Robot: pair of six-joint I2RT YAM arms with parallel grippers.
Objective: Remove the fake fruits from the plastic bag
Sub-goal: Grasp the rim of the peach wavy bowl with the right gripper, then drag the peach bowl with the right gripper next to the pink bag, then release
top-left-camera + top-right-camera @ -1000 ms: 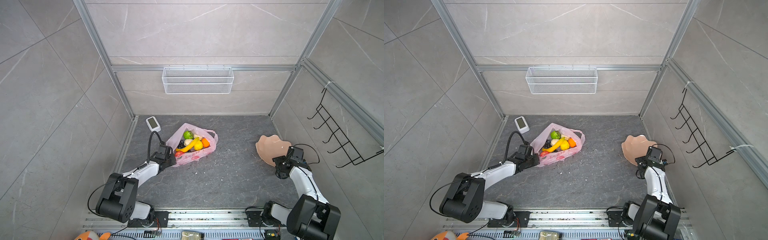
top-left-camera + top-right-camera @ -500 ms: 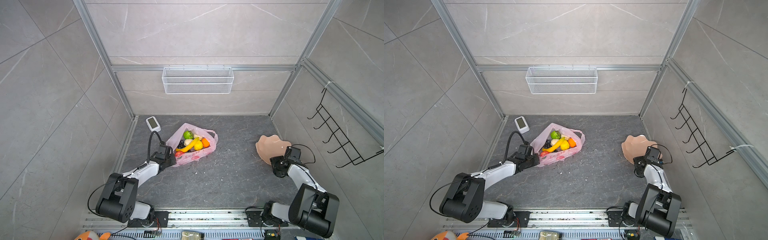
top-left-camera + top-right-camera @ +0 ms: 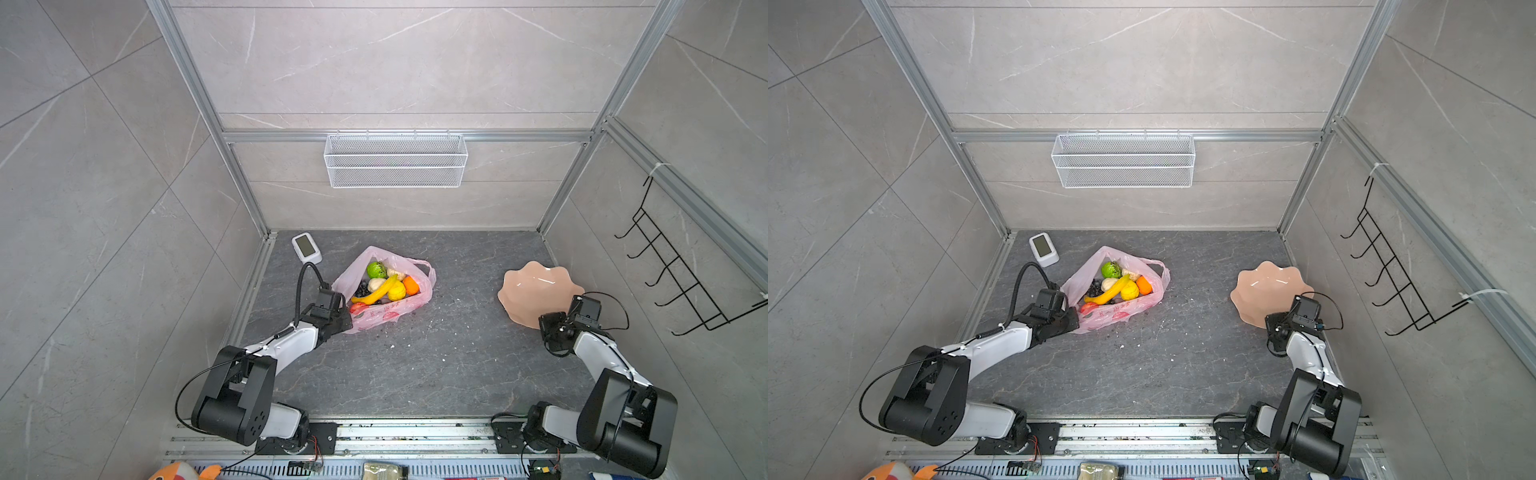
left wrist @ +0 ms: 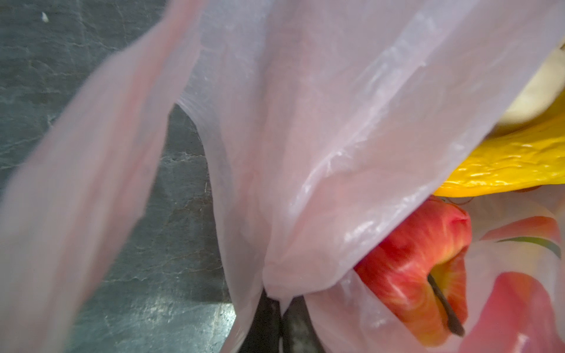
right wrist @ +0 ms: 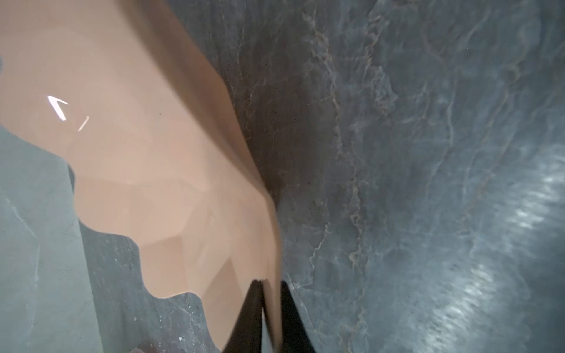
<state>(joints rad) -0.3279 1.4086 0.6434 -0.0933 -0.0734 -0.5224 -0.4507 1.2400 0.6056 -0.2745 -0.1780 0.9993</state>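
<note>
The pink plastic bag (image 3: 384, 312) lies open at the back left of the dark floor in both top views. Inside show several fake fruits: a yellow banana (image 3: 376, 291), a green one (image 3: 376, 270), an orange one (image 3: 410, 286) and a red apple (image 4: 415, 269). My left gripper (image 4: 279, 308) is shut on a fold of the bag's rim at its near left corner (image 3: 1073, 322). My right gripper (image 5: 270, 285) is shut on the rim of the peach scalloped plate (image 3: 536, 286) at the right; its black fingers (image 5: 250, 311) pinch the rim's edge.
A small white device (image 3: 306, 247) stands at the back left corner. A wire basket (image 3: 395, 160) hangs on the back wall and a black hook rack (image 3: 673, 274) on the right wall. White crumbs dot the floor (image 3: 415, 365) between the arms.
The right gripper's jaws have closed onto the plate's rim, after the arm shifted slightly towards the plate. The left gripper and the bag have not moved.
</note>
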